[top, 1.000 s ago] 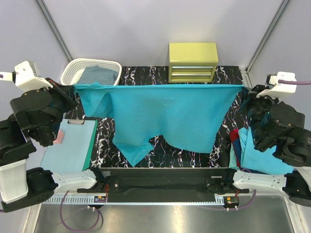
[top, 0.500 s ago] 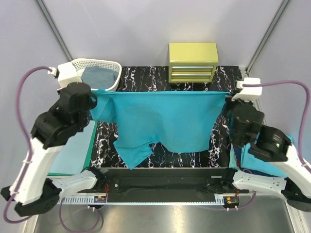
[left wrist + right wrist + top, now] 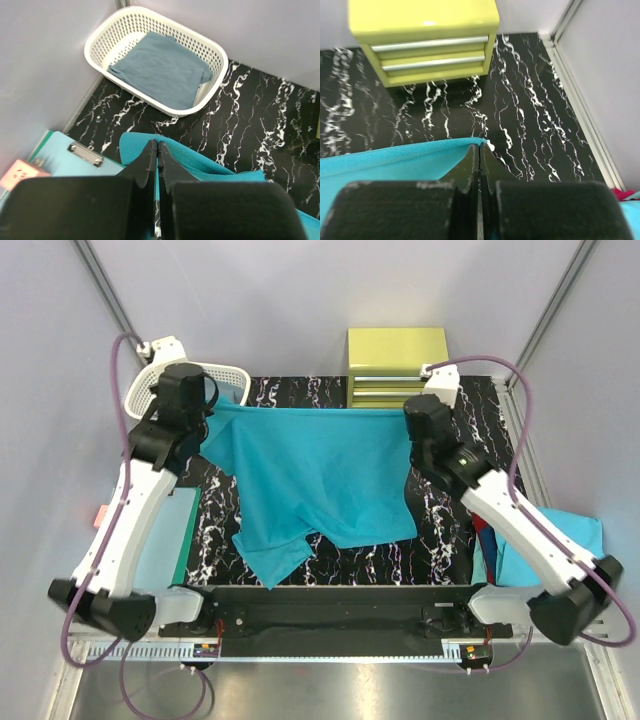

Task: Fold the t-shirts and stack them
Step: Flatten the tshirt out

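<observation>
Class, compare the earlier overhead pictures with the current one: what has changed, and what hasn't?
Both arms swung toward the table's far side, carrying the stretched edge of the teal t-shirt back and drawing closer together. The left gripper and right gripper stayed shut on it. The basket, yellow drawer unit and clipboard did not move.

white arm links [image 3: 133, 502], black joint housings [image 3: 180, 390], purple cables [image 3: 114, 375], black wedge fingers [image 3: 147, 161], white wrist cameras [image 3: 165, 346].

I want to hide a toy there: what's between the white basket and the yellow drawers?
Just bare marbled table between basket and drawers, in the top view; the shirt hangs nearer.
</observation>
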`<control>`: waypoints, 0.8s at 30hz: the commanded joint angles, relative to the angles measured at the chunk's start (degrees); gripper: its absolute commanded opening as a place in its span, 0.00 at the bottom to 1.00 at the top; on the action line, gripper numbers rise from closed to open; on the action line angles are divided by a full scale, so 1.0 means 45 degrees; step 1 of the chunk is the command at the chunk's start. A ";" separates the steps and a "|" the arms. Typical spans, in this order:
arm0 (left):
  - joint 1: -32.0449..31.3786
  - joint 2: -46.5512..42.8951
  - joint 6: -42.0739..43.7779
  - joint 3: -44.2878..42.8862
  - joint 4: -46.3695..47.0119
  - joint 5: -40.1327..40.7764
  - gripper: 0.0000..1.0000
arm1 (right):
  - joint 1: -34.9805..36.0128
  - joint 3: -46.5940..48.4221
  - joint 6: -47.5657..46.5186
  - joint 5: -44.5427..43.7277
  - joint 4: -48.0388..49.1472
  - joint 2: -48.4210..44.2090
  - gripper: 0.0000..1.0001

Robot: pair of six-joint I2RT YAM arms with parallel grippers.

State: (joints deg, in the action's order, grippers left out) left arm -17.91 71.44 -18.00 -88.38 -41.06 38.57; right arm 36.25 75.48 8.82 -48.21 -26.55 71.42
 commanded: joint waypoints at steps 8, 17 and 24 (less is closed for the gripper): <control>0.0484 0.5312 0.0738 -0.3265 0.2777 -0.0835 0.00 | -0.2370 0.2793 0.0150 0.0536 0.2050 0.4338 0.00; 0.0679 0.9239 0.0465 -0.6508 0.2465 -0.1538 0.00 | -0.2997 0.4884 0.0091 0.1064 0.2188 0.7348 0.00; 0.0875 1.1192 0.0152 -0.8269 0.2112 -0.2085 0.00 | -0.3095 0.5744 -0.0240 0.1318 0.2402 0.8542 0.00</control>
State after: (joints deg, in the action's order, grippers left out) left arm -14.79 119.81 -16.51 -119.90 -32.88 31.11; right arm 22.65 96.88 9.13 -42.63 -18.74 108.62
